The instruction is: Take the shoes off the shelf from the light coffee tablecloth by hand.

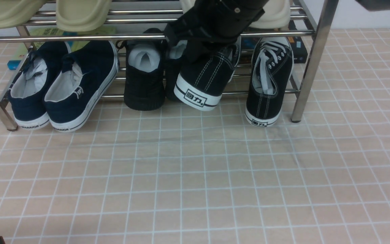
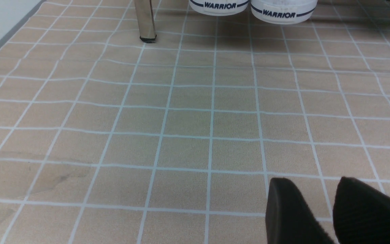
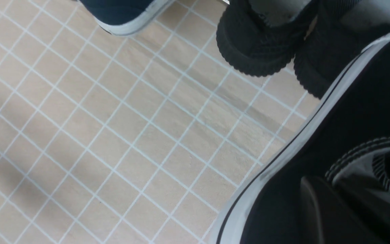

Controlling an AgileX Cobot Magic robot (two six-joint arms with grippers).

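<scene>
The chrome shelf stands on the light coffee tablecloth. My right gripper reaches down from above and is shut on the collar of one black canvas shoe. That shoe is tilted, with its heel off the cloth. In the right wrist view one finger presses the shoe's outer side; the other finger is hidden inside. The second shoe leans on the lower bars with its heel just above the cloth. My left gripper is open and empty, low over the cloth.
A navy white-soled pair and a black mesh pair lean on the lower tier to the left. Beige slippers sit on the upper tier. Books and boxes lie behind. A rack leg shows in the left wrist view.
</scene>
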